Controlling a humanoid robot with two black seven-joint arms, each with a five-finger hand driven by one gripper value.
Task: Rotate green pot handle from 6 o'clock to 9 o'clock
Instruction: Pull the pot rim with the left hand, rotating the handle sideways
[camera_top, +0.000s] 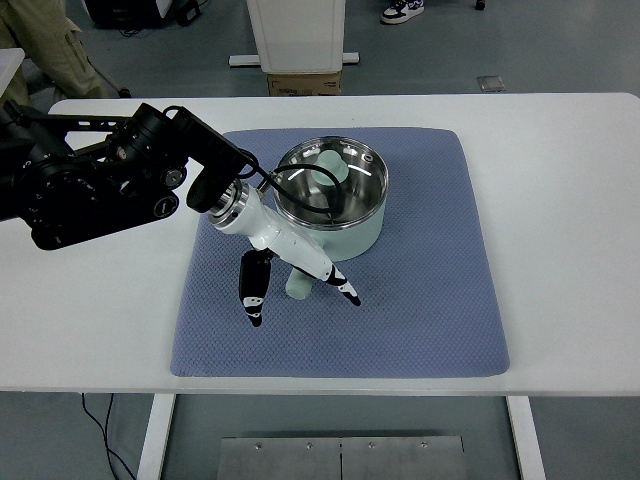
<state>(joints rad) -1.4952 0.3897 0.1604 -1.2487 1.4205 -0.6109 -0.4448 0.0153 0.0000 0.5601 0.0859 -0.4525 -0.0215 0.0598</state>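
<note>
Left hand (290, 262) straddles pot handle (298, 285) — fingers spread; mat (420, 300) open rightward

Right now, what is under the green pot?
The pot stands on a blue mat on the white table. The left hand covers part of its handle. Beneath its base, nothing shows.

Pale green pot (345, 215) upright, handle (297, 284) pointing toward 6 o'clock

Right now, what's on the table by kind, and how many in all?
Green pot: 1
Blue mat: 1
Robot hand over the pot's handle: 1 (left)
Total: 3
</note>
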